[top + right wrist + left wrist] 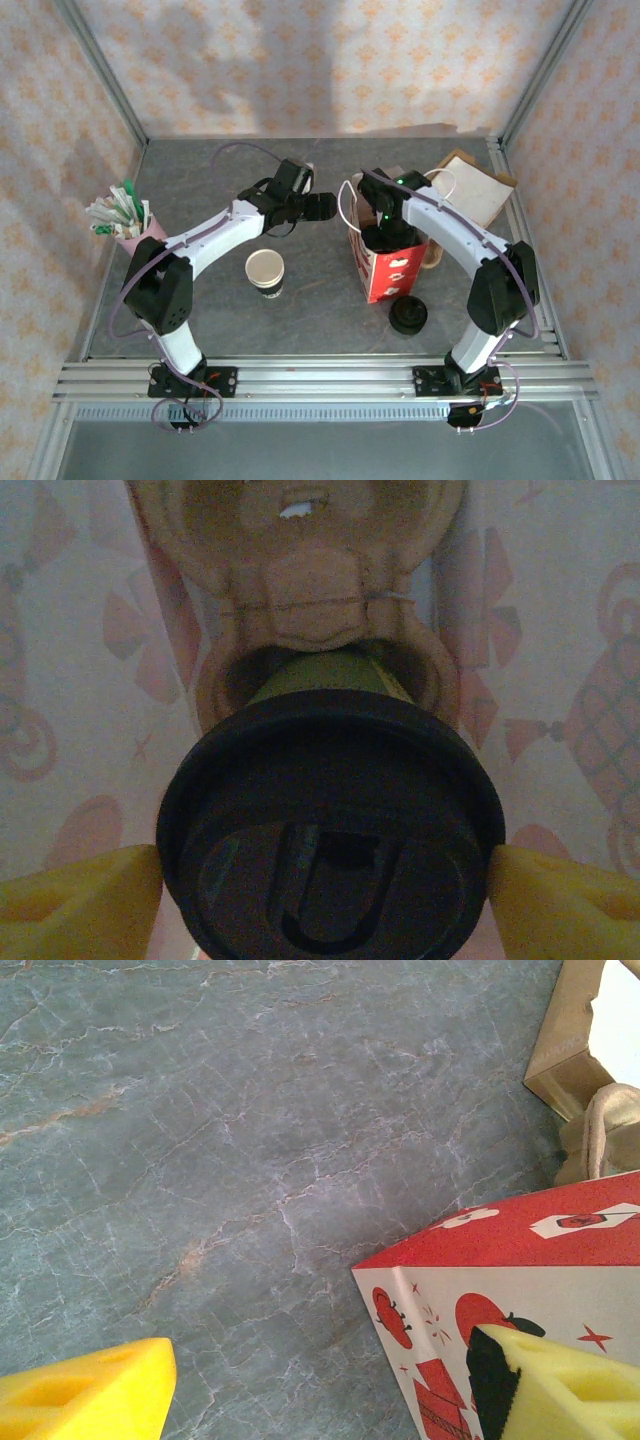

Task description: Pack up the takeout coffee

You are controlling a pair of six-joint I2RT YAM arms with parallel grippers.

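Note:
The takeout coffee (330, 830), with its black lid facing the camera and a strip of olive wall behind it, sits inside the red and white paper bag (392, 268). My right gripper (325, 900) reaches down into the bag's top (385, 235). It is open, with a yellow finger (80, 900) on each side of the lid at its rim. My left gripper (320, 1400) is open above the table just left of the bag (520, 1250), with nothing between its fingers. One of its yellow fingers (560, 1380) overlaps the bag's printed side.
A lidless paper cup (265, 270) stands on the table in front of the left arm. A stack of black lids (408, 315) lies in front of the bag. A pink cup of sachets (125, 222) is at the left edge. Brown cardboard and a molded cup carrier lie at the back right.

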